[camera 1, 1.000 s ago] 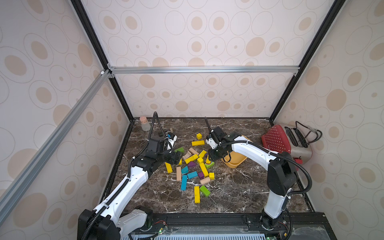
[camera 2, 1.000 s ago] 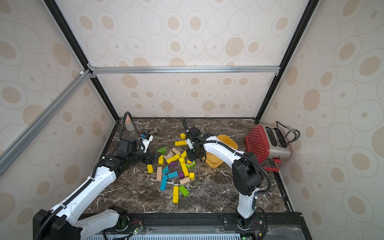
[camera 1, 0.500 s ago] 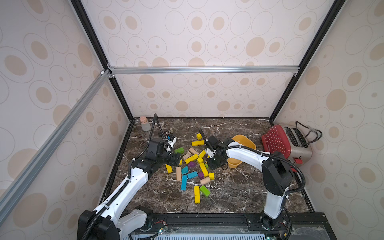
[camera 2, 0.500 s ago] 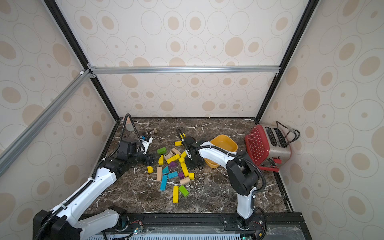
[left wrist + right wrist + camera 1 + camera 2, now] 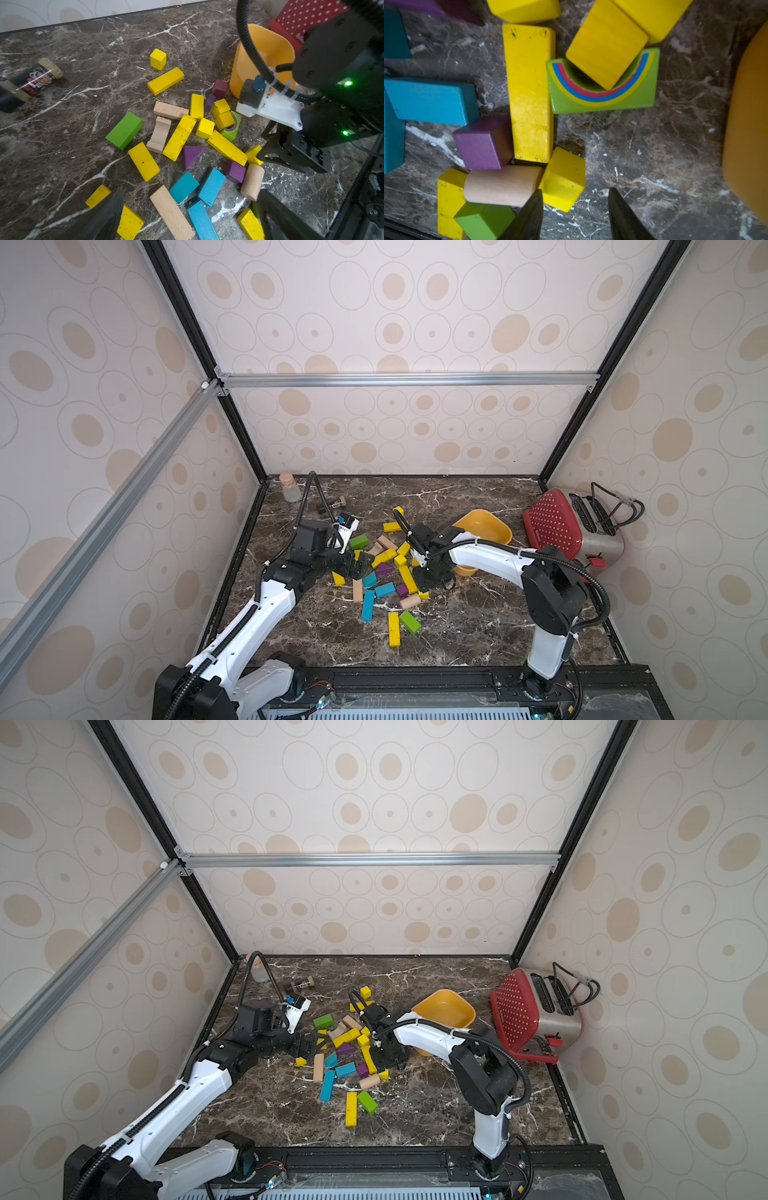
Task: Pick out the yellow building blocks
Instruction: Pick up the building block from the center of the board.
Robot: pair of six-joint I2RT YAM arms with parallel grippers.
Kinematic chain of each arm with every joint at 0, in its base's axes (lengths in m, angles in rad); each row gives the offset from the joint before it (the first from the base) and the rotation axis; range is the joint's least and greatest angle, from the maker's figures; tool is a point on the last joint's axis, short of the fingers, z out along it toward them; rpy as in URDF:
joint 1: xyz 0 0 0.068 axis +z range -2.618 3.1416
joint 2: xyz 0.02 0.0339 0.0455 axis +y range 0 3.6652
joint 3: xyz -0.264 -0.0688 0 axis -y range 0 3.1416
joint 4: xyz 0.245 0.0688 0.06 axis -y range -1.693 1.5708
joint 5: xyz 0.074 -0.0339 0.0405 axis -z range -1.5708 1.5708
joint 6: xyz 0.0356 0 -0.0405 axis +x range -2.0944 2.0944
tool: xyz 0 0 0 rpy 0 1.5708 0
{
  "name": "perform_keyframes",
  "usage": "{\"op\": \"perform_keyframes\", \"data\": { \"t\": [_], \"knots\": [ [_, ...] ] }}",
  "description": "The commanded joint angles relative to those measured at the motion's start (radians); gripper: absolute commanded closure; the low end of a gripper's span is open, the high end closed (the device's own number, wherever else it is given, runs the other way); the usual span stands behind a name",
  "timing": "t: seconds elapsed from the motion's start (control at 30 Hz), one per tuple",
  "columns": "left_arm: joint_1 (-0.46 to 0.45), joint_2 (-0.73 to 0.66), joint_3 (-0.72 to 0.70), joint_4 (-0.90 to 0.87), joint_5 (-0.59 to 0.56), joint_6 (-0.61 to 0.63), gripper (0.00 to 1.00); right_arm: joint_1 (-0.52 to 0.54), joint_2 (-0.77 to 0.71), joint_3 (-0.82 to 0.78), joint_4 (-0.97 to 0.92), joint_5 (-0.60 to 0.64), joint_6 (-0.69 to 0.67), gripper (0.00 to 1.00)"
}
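The yellow building blocks (image 5: 179,137) are scattered among others on the table (image 5: 62,135). The left claw (image 5: 190,193) is held wide, the right claw (image 5: 575,190) narrowly parted, both empty; the neighbouring cylinder (image 5: 502,185) could be pinched instead.

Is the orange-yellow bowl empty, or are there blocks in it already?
Empty, as far as shows: in both top views the bowl shows a bare inside. Its near edge is hidden behind the right arm.

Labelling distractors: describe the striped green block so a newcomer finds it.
Find the orange bowl. At the bowl-side edge of the block pile lies a green arch, a yellow block resting in its hollow. Only it bears rainbow stripes.
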Motion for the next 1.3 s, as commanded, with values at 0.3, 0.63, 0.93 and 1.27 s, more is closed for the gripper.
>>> {"op": "perform_keyframes", "data": {
  "t": [0.3,0.63,0.93,1.27],
  "knots": [
    [-0.004,-0.081,-0.104,0.166,0.142,0.101,0.01,0.036,-0.012,-0.016,0.010,0.004,0.067,0.50],
    [-0.010,-0.157,-0.201,0.264,0.216,0.184,0.01,0.041,0.004,-0.027,0.007,0.005,0.081,0.51],
    [-0.012,-0.139,-0.198,0.266,0.194,0.183,0.01,0.042,0.016,-0.040,0.010,0.001,0.084,0.56],
    [-0.013,-0.124,-0.194,0.265,0.169,0.173,0.01,0.041,0.046,-0.029,0.019,-0.007,0.074,0.58]
  ]
}}
